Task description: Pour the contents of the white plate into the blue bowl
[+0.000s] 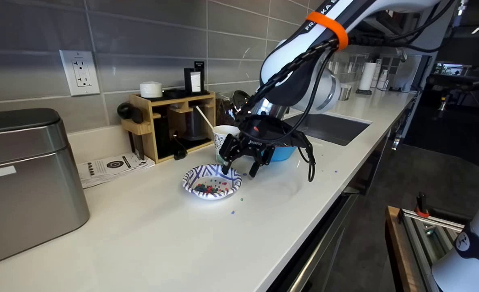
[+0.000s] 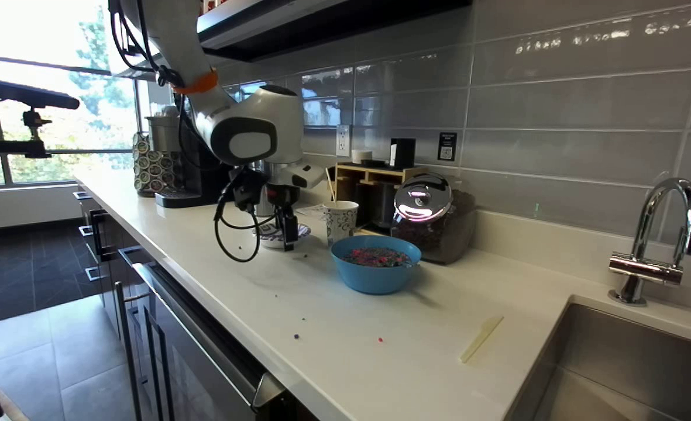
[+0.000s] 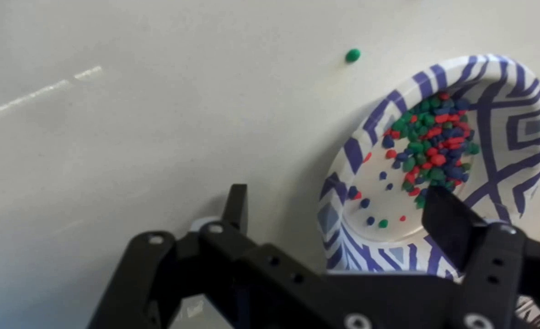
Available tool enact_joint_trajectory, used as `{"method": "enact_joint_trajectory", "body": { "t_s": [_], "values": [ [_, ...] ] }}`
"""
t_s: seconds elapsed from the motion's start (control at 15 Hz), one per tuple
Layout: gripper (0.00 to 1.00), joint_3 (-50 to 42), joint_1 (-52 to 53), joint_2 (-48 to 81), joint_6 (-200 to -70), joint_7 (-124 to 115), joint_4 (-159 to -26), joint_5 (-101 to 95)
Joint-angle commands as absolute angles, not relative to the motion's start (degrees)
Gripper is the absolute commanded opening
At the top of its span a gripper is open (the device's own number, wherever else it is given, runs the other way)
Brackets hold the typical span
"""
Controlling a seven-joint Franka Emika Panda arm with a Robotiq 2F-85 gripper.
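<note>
1. The white plate [image 1: 207,172] rests on the counter [image 1: 142,243].
2. The contents [image 3: 434,141], red, green and blue bits, lie in it, heaped toward one side, with a few strewn across the bottom.
3. The gripper [image 1: 239,170] is spread wide. In the wrist view, one finger [image 3: 452,224] overlaps the plate, while the other finger [image 3: 237,205] shows outside it, against the counter; whether the former touches the plate, I cannot tell.
4. The blue bowl [image 2: 374,280] stands apart from the plate, toward the sink [image 2: 626,345], with dark and red bits [image 2: 374,256] inside.
5. A patterned cup [image 2: 340,225] stands near the bowl, a stick [image 2: 331,185] leaning in it.
6. Loose bits [image 3: 352,55] dot the counter.
</note>
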State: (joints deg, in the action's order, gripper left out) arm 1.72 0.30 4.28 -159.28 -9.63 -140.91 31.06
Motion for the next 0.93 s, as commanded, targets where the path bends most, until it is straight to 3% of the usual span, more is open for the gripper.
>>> {"method": "enact_joint_trajectory", "body": {
  "t_s": [0.0,0.07,0.33,0.53,0.67,0.8,0.87],
  "values": [
    [0.83,2.81,0.35,7.13,-161.90,-6.57,-139.51,35.53],
    [0.78,3.01,0.32,7.54,-162.20,-6.12,-139.34,36.12],
    [0.43,3.76,0.13,8.70,-162.24,-4.12,-138.59,38.26],
    [0.32,4.00,0.05,9.09,-162.18,-2.68,-138.38,39.65],
    [0.34,4.08,0.03,9.06,-162.03,-1.82,-138.33,40.51],
    [0.22,4.07,0.01,8.89,-161.93,-0.99,-138.32,41.29],
    [0.09,4.11,-0.03,8.85,-161.90,-0.49,-138.26,41.94]
  ]
}}
